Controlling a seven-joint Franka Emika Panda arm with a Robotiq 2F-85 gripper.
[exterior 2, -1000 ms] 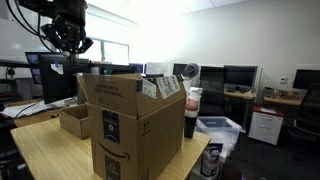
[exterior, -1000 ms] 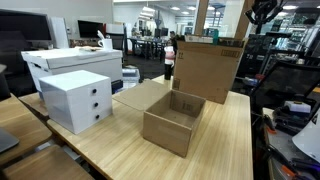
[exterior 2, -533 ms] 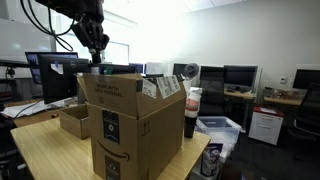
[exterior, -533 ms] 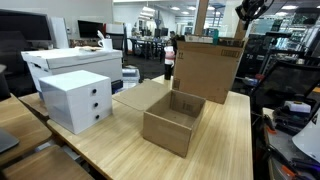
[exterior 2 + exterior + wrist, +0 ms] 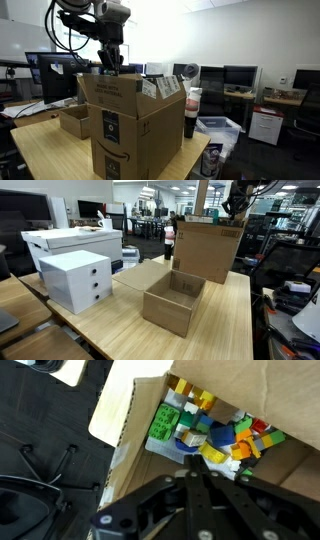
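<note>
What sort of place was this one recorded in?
Probably an open-plan office or lab: desks with monitors along the wall, a white drawer unit and a tall cardboard box on a wooden table, and more workstations behind.

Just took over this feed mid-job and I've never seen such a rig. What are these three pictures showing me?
It is one robot arm with a two-fingered hand. Two pictures come from cameras standing apart from the robot, looking at the wooden table from different spots. The third comes from a camera on the wrist, looking down past the hand. On the table stand a white drawer unit, a small open cardboard box and a tall cardboard box. The hand hangs over the tall box's open top, fingers shut, nothing seen between them. The wrist view shows colourful toy bricks inside that box.
</note>
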